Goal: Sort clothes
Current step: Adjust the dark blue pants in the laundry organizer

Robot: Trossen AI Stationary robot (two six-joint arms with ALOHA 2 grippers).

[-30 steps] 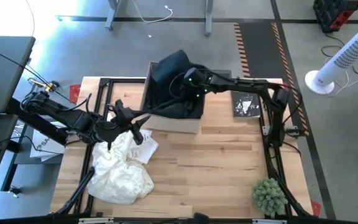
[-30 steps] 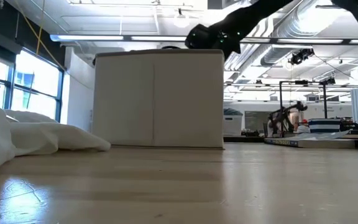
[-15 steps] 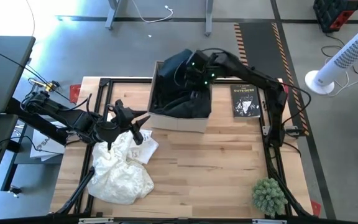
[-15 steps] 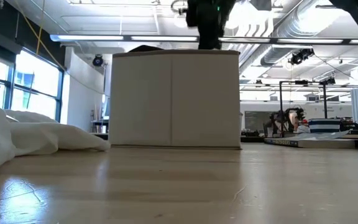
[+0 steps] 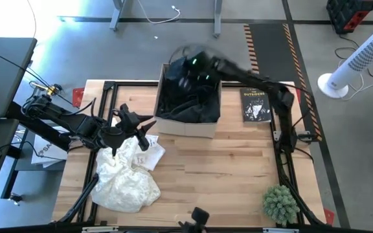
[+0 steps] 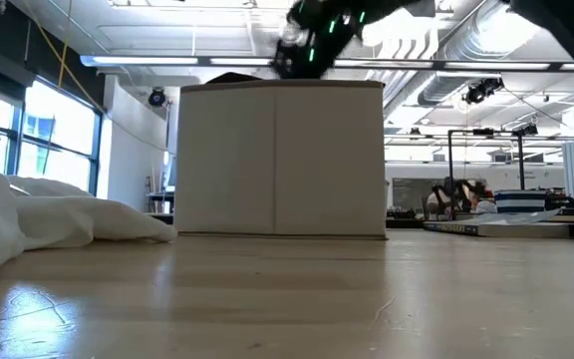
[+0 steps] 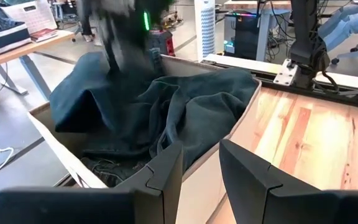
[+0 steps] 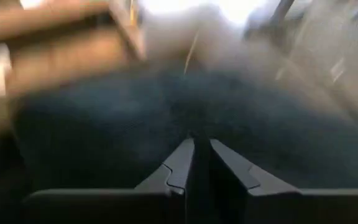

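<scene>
My right tool [image 5: 190, 65], jaws nearly pressed together, still pinching dark cloth, has lifted above the box [image 5: 185, 127] | dark clothes [image 7: 185, 112] now lie below it, inside | left tool [image 5: 138, 133] spread over white clothes [image 5: 127, 178] on counter [image 5: 225, 175].

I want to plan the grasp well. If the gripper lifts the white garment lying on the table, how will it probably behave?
The white garment lies crumpled in soft folds, so it is probably floppy and would drape and stretch out when lifted. It looks thin, so likely light for its bulk. Pushed across the wooden table, it would probably bunch up rather than slide as one piece.
</scene>
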